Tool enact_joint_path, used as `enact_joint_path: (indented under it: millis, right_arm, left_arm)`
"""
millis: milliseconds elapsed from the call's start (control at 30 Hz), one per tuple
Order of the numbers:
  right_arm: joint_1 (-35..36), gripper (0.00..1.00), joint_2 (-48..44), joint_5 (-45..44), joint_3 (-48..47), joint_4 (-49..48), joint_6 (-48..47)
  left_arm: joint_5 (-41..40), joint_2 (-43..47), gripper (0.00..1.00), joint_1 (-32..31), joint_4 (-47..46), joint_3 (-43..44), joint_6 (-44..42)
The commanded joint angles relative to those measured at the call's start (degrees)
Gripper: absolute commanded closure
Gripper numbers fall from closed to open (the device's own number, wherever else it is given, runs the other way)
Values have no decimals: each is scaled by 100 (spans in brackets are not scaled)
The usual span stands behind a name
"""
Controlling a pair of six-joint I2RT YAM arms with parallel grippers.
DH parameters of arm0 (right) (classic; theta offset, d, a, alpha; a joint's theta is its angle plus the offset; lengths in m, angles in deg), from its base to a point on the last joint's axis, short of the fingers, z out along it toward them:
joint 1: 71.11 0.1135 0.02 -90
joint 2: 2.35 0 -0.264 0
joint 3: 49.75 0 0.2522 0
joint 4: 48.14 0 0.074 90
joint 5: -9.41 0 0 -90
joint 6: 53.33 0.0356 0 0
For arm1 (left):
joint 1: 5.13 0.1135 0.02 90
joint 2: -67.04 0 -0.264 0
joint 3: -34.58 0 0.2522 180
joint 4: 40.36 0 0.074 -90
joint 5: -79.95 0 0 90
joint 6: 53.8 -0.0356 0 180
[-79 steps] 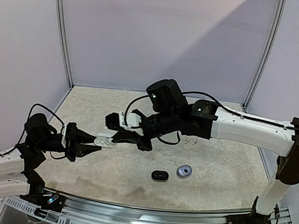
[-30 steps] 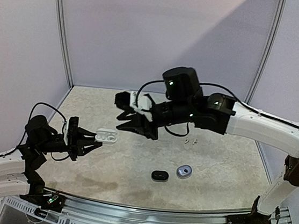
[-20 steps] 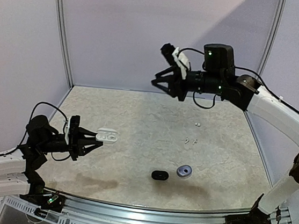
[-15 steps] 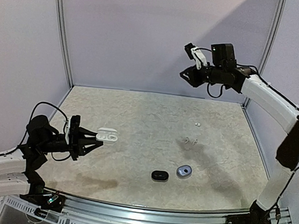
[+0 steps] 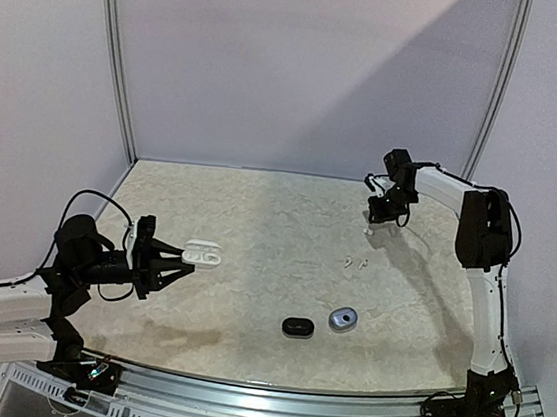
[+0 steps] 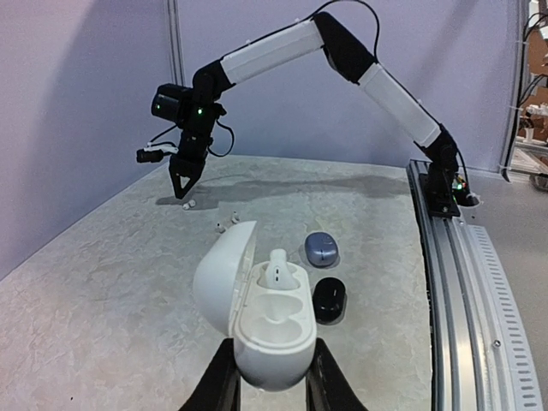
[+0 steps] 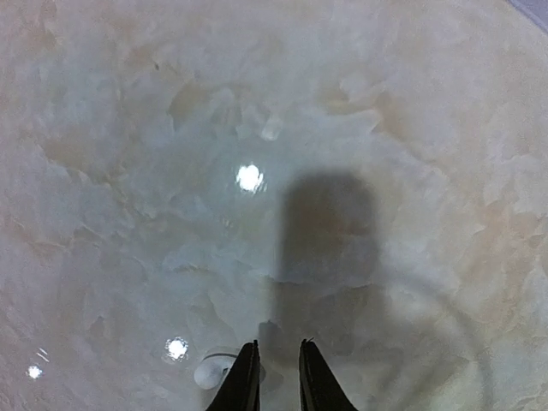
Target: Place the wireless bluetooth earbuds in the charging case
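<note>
Okay, partway through by my read. My left hand [image 6: 270, 364] is clamped on the base of the white case [image 6: 257, 330], lid open, over the left side of the counter [image 5: 259, 206]. One white earbud [image 6: 276, 267] sits in the far slot; the near slot is bare. My right hand [image 7: 272, 364] hangs low at the far right corner, fingers a narrow gap apart with nothing between them. A loose white earbud [image 7: 210, 372] lies just beside one tip. More tiny earbuds [image 5: 353, 263] lie nearby. The black case [image 5: 297, 326] and grey-blue case [image 5: 343, 320] look shut, so most of the job remains.
</note>
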Motion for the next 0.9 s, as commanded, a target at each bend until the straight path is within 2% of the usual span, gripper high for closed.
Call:
enact_joint_path:
  millis: [0,433,867]
  right_arm:
    - [5,83,252,118,-212,219,-142]
    - [-10,84,301,428,40,402,-315]
    - [-8,83,-289,906,805,410,-357]
  left_arm:
    - [-58,-40,100,-47,1,58,-55]
    - [-101,1,100,-39,5,35,-135]
    - [-102,53,100,-39,87,34,-218]
